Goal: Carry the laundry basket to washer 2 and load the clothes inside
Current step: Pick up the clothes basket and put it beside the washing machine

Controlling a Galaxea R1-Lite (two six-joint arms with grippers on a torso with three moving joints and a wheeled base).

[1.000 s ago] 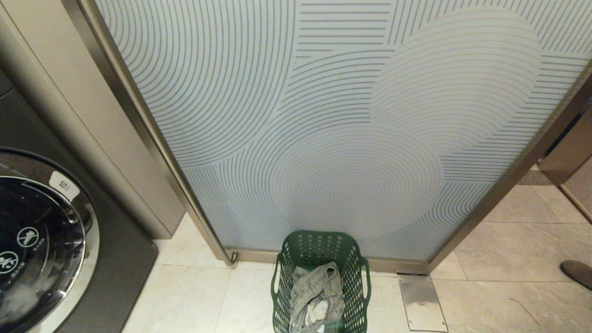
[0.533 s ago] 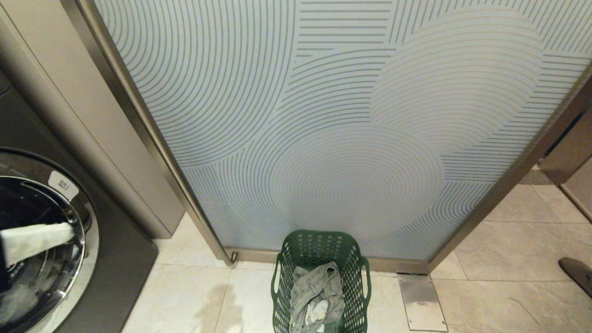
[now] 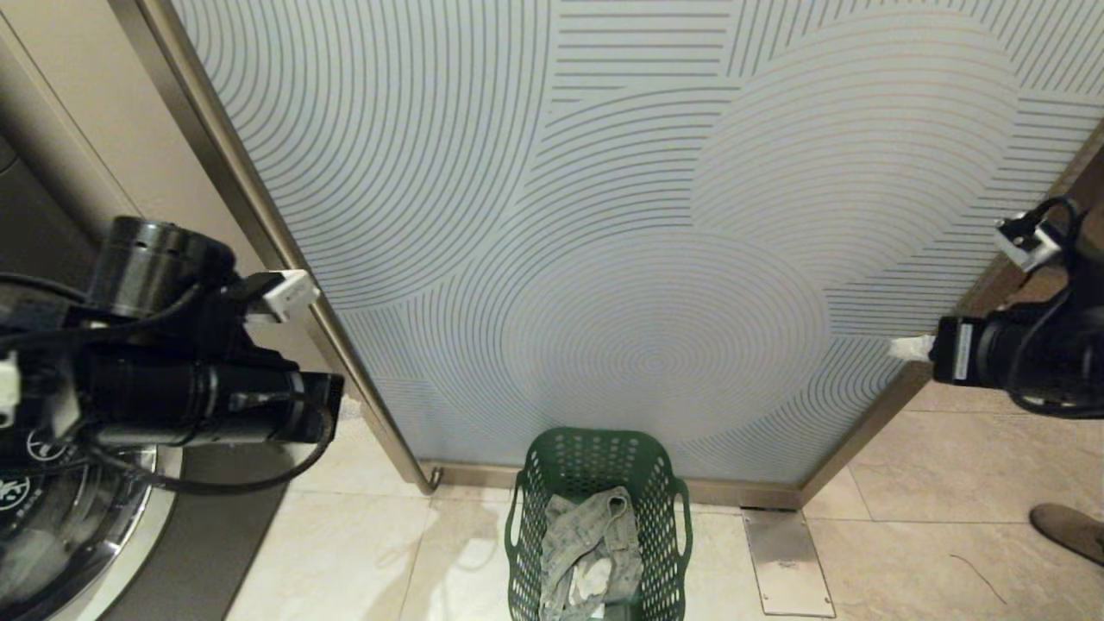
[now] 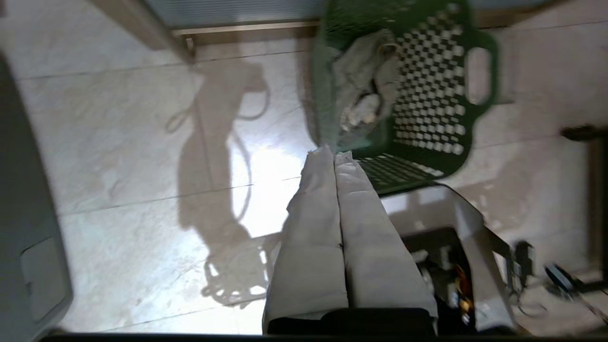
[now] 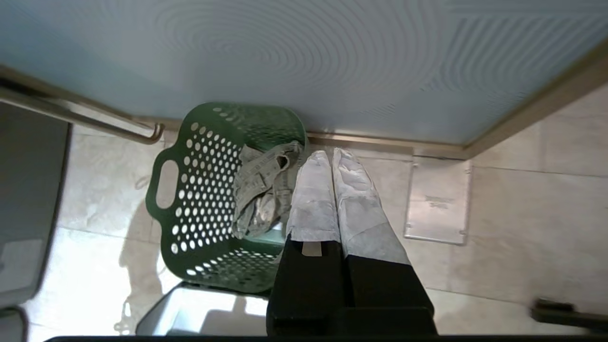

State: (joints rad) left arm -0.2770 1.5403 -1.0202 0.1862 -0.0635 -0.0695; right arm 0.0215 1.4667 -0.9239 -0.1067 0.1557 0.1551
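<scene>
Nearest the robot, the dark green perforated plastic laundry basket (image 3: pixel 597 526) stands on the pale tiled floor (image 3: pixel 906 552), with the small bundle of grey-beige patterned clothes (image 3: pixel 586 556) draped inside it against its wall. A flat metal floor plate (image 3: pixel 787 562) lies just beside the basket on its right. The left gripper (image 4: pixel 335 154) hangs above the floor near the basket, white-wrapped fingers (image 4: pixel 313 228) pressed together, holding nothing. The right gripper (image 5: pixel 331 154) hovers to the right of the basket, its padded fingers (image 5: pixel 354 204) likewise pressed together and empty. At far left a dark grey front-load washer (image 3: pixel 52 517) shows part of its chrome-rimmed door; white round symbols are visible on the glass, but no number can be read. Behind the basket rises a frosted glass panel with curved line pattern (image 3: pixel 655 216) in a metal frame. A dark shoe (image 3: pixel 1068 530) shows at the right edge.
</scene>
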